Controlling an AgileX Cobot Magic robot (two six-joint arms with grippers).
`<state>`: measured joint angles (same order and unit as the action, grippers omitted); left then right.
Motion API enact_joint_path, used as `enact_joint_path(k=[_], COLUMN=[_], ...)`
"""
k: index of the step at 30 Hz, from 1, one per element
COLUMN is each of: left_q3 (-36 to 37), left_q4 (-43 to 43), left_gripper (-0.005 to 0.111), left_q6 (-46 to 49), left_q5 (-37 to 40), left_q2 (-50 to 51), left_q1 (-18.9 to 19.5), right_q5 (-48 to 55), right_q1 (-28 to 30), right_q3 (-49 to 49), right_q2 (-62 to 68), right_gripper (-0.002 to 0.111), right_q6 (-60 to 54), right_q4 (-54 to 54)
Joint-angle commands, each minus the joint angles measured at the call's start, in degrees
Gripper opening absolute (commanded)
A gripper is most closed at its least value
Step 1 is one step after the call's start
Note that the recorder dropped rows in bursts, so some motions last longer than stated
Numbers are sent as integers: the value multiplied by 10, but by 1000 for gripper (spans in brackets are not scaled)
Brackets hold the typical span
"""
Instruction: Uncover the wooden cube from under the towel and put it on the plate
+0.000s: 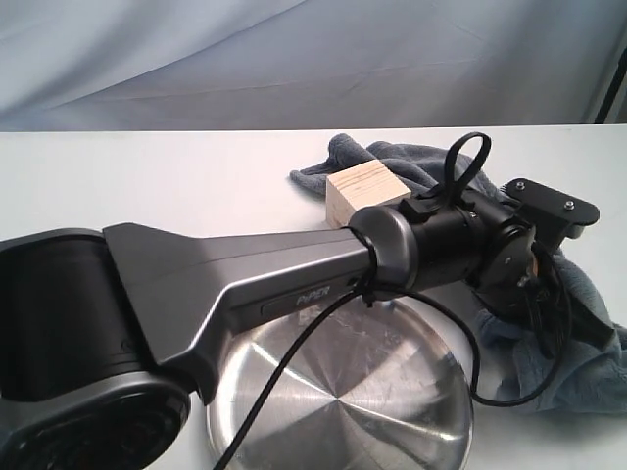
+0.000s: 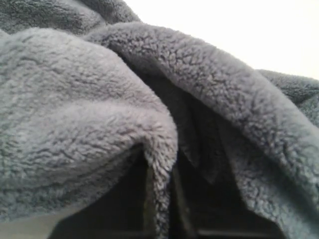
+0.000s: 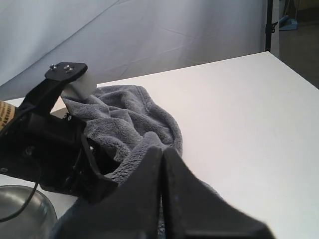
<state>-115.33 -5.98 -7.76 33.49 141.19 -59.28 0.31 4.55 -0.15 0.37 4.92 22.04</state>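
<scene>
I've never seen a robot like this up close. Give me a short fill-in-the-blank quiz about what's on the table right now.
1. The dark fleece towel lies bunched behind and beside the uncovered wooden ____.
2. The arm stretched across above the shiny plate is the robot's ____ arm.
3. The pale block stands on the white table, not yet on the ____.

Missing words: cube; left; plate.
</scene>
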Motion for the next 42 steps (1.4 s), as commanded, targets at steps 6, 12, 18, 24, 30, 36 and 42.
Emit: enact_joint_path(k=[6,12,18,24,30,36,42], left_q3=[-26,-88,-121,-149,-173,-189,-189], left_q4=[-7,-6,7,11,23,83,139], left_gripper=[46,81,90,90,90,90,90], left_q6=[3,3,5,6,1,-34,-132], left_q5=[41,115,197,240,250,312,365], left_q2=[0,0,0,0,0,0,0], left_q1=[11,11,14,14,14,14,17], right_q5=[7,7,7,7,7,7,7], right_q1=[0,0,0,0,0,0,0], right_q3=[1,1,1,1,1,1,1], right_q2=[-4,-4,-4,-4,-4,-4,-4], right_gripper=[3,3,3,3,3,3,3], right_q6=[2,2,2,2,2,2,2], right_q4=[3,3,3,3,3,3,3])
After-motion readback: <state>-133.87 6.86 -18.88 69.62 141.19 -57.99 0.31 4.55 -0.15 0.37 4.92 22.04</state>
